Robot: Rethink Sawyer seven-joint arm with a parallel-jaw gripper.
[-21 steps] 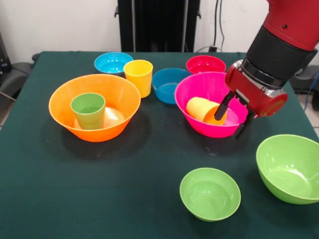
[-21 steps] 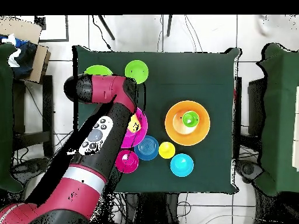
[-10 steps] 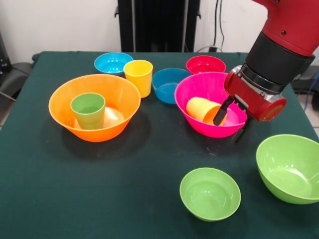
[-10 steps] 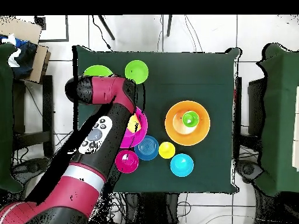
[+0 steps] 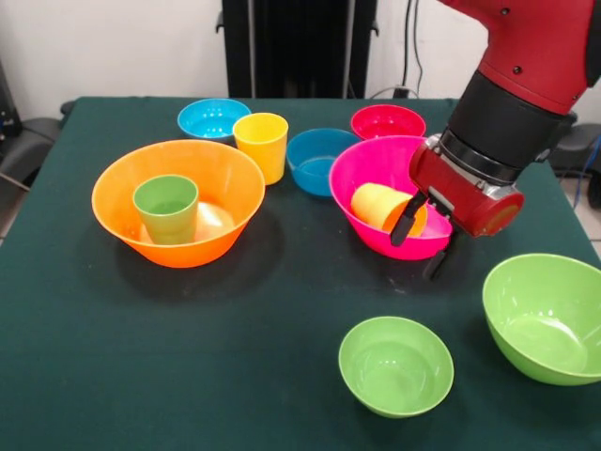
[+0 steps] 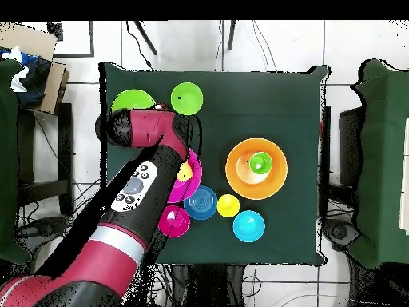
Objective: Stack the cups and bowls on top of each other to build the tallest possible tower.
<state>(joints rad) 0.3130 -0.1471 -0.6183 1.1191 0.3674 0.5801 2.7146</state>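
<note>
Glossy plastic bowls (image 5: 177,200), matt cloth table (image 5: 235,338)

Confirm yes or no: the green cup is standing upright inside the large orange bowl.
Yes, in the front view the green cup stands upright, mouth up, inside the large orange bowl.

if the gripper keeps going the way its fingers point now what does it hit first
Probably the near rim of the large hot pink bowl: the open gripper straddles it, one finger inside by the tipped orange-yellow cup, one outside. Depth is unclear, so it might meet the cup first.

No text, label, brand or number can be read anywhere.
</note>
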